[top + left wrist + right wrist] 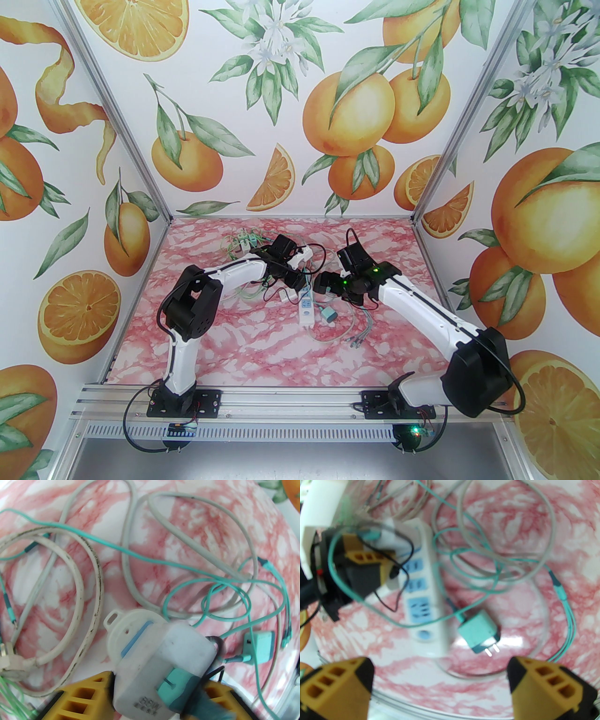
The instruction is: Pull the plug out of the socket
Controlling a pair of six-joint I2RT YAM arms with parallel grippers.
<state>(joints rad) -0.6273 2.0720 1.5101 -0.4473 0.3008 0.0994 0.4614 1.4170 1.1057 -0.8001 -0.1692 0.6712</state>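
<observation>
The pink-marbled counter (225, 347) carries the white power strip (307, 307) at its middle, lying from 12 to 6 o'clock, with the blocky white charger plug (164, 658) seated in its 12 o'clock end. My left fingers (79, 695) are clenched on that plug's flanks, and my right fingers (335, 686) hang spread wide, grasping nothing, at 3 o'clock of the strip. I judge the plug light, rigid and smooth-sided, so I'd grip the flat flanks clear of the soft teal cable (173, 686), expecting the strip to lift unless pinned
</observation>
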